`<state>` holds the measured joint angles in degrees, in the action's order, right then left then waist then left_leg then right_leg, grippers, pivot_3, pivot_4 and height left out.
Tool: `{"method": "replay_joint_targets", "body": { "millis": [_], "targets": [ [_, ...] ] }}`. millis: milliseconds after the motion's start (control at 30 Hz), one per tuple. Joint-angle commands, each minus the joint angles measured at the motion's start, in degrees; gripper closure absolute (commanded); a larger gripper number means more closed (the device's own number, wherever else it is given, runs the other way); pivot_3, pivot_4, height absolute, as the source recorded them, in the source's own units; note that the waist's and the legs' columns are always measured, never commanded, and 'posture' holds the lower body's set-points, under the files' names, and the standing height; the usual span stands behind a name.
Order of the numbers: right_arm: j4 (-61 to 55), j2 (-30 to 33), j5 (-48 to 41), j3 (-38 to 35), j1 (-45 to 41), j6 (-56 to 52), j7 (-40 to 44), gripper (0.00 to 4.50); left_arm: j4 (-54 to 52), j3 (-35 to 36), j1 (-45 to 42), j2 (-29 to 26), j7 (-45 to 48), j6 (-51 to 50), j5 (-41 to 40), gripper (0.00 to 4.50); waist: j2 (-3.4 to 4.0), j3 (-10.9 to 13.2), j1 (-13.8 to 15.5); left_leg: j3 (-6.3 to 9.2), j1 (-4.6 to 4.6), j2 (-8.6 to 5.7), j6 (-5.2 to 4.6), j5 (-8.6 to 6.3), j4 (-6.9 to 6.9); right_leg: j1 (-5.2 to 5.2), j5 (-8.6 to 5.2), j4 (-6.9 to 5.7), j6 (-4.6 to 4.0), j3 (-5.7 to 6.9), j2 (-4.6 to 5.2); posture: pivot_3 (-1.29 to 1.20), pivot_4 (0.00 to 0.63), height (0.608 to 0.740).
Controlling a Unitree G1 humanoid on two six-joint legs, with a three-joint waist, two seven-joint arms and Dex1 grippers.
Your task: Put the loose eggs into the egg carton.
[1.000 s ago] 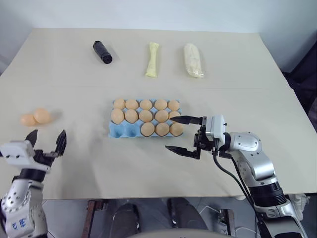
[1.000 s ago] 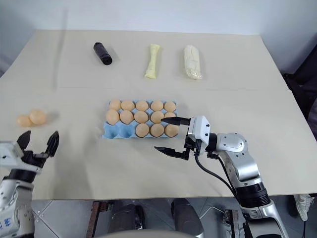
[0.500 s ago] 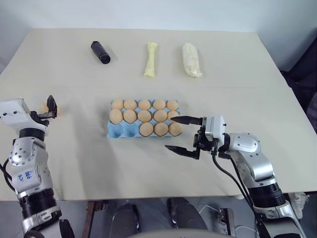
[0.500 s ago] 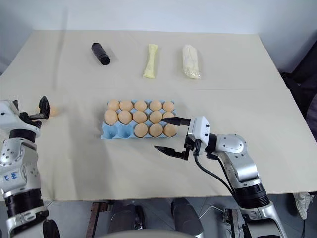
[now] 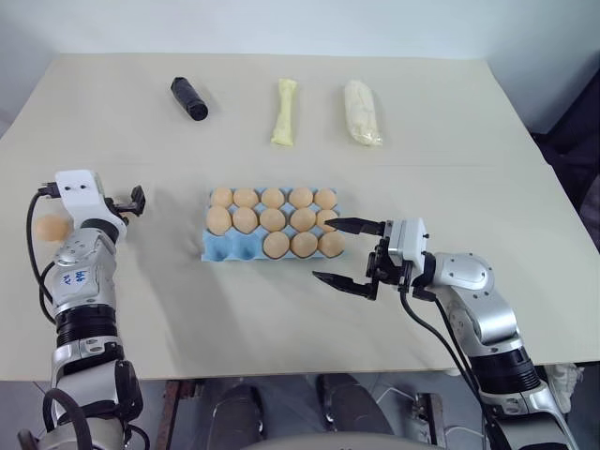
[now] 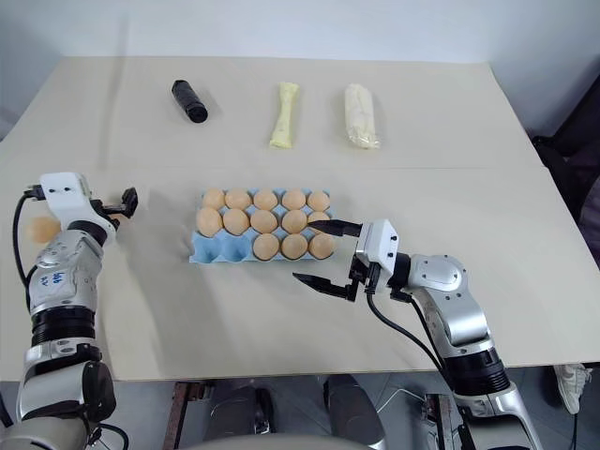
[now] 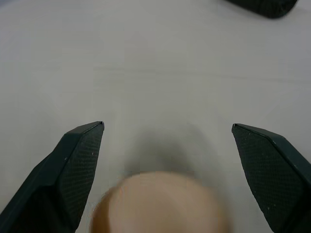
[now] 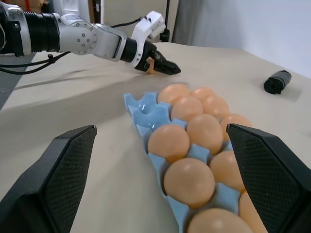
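1. Left gripper (image 7: 167, 145): spread wide, a loose egg (image 7: 158, 204) between its fingers.
2. Right gripper (image 5: 344, 253): wide, empty, beside the egg carton (image 5: 225, 246) at mid-table.

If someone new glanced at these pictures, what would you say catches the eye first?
Probably the light blue egg carton in the middle of the table, nearly full of tan eggs, with two cups vacant at its near left corner. Next, the right gripper open beside the carton's right end, and the left gripper open around a loose egg near the table's left edge.
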<state>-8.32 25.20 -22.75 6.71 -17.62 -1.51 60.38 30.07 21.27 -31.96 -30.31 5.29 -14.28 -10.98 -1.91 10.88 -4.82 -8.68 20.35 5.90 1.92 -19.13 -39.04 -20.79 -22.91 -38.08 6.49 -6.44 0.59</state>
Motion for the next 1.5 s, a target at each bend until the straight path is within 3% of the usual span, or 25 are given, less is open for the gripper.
{"method": "replay_joint_targets", "body": {
  "millis": [33, 167, 333, 433, 500, 633, 833, 967, 1167, 1433, 1500],
  "targets": [
    [-2.42, 0.31, -0.49, -1.01, 0.36, 0.53, -0.78, 0.00, -1.61, 0.09, 0.42, -0.83, -0.09, -0.53, 0.44, 0.02, 0.00, 0.00, 0.04, 0.00, 0.02, 0.01, 0.01, 0.01, 0.01, -0.03, 0.00, -0.03, 0.00, 0.00, 0.00, 0.00, 0.150, 0.740],
    [-2.87, 0.28, -0.47, -0.93, 0.92, 0.53, -1.22, 0.00, -2.16, 0.60, 1.67, -0.64, 0.43, -0.79, -0.22, 0.20, 0.00, 0.00, 0.12, -0.04, 0.03, -0.01, 0.01, 0.01, -0.01, -0.12, 0.00, -0.18, 0.00, 0.00, 0.05, 0.00, 0.150, 0.740],
    [-2.81, 0.20, -0.45, -0.65, 0.96, 0.59, -1.37, 0.00, -3.65, 0.31, 2.83, -0.02, 2.53, -2.16, -1.22, 1.55, 0.00, 0.00, 0.15, -0.04, 0.03, -0.06, 0.02, 0.06, -0.12, -0.11, 0.00, -0.38, 0.00, -0.02, 0.08, 0.00, 0.150, 0.740],
    [-2.63, 0.17, -0.43, -0.70, 0.78, 0.60, -1.42, 0.00, -4.76, 0.91, 3.51, 0.54, 5.06, 1.98, -2.31, 2.44, 0.00, 0.00, 0.14, -0.04, 0.01, -0.06, 0.06, 0.11, -0.12, -0.14, 0.00, -0.46, 0.00, -0.02, 0.07, 0.00, 0.150, 0.740],
    [-2.84, 0.19, -0.41, -0.71, 0.96, 0.56, -1.55, 0.00, -7.51, 1.76, 4.12, 1.51, 10.01, 7.71, -5.24, 2.67, 0.00, 0.00, 0.20, -0.04, 0.02, -0.06, 0.07, 0.12, -0.11, -0.17, 0.00, -0.48, -0.01, -0.02, 0.06, 0.00, 0.150, 0.740],
    [-3.51, 0.81, -0.50, -1.17, 1.83, 0.39, -1.69, 0.00, -18.23, 0.82, 6.46, 2.59, 22.86, 11.05, -12.79, 2.67, -0.02, 0.01, 0.38, -0.02, 0.10, -0.06, 0.08, 0.12, -0.10, -0.22, 0.00, -0.45, -0.01, 0.02, 0.09, 0.00, 0.150, 0.740],
    [-4.10, 2.19, -0.74, -2.25, 2.57, 0.16, -2.14, 0.00, -29.72, -10.77, 9.97, -1.09, 40.98, 7.38, -14.76, 2.67, -0.01, 0.00, 0.16, -0.03, 0.11, -0.08, 0.08, 0.12, -0.07, -0.20, 0.00, -0.38, -0.01, -0.04, 0.05, 0.00, 0.150, 0.740],
    [-4.44, 2.14, -0.53, -2.26, 2.68, 0.28, -3.09, 0.00, -26.98, -18.95, 10.90, -2.06, 50.00, 11.77, -10.38, 2.67, 0.00, 0.01, 0.03, -0.03, 0.09, -0.13, 0.07, 0.14, -0.08, -0.13, 0.00, -0.32, -0.01, -0.06, 0.00, 0.00, 0.150, 0.740],
    [-6.01, 2.40, -0.58, -2.42, 3.81, -0.08, -4.37, 0.00, -20.53, -20.83, 9.44, -1.22, 52.73, 15.38, -8.27, 2.67, 0.00, 0.01, 0.04, -0.07, 0.10, -0.08, 0.08, 0.15, -0.02, -0.22, 0.04, -0.25, -0.08, -0.12, -0.08, 0.00, 0.150, 0.740],
    [-6.73, 2.44, -0.80, -2.26, 4.31, -0.30, -5.18, 0.00, -21.16, -19.42, 9.26, 0.05, 51.73, 17.29, -9.23, 0.29, 0.00, 0.01, 0.10, -0.04, 0.16, -0.05, 0.05, 0.13, -0.01, -0.22, 0.04, -0.20, -0.08, -0.09, 0.01, 0.00, 0.150, 0.740],
    [-6.58, 2.35, -0.92, -2.12, 4.17, -0.34, -5.02, 0.00, -23.02, -18.87, 10.11, -0.41, 51.61, 16.61, -9.67, 0.29, 0.00, 0.01, 0.04, -0.03, 0.16, -0.04, 0.05, 0.13, -0.03, -0.22, 0.04, -0.22, -0.08, -0.09, 0.00, 0.00, 0.150, 0.740]
  ]
}}
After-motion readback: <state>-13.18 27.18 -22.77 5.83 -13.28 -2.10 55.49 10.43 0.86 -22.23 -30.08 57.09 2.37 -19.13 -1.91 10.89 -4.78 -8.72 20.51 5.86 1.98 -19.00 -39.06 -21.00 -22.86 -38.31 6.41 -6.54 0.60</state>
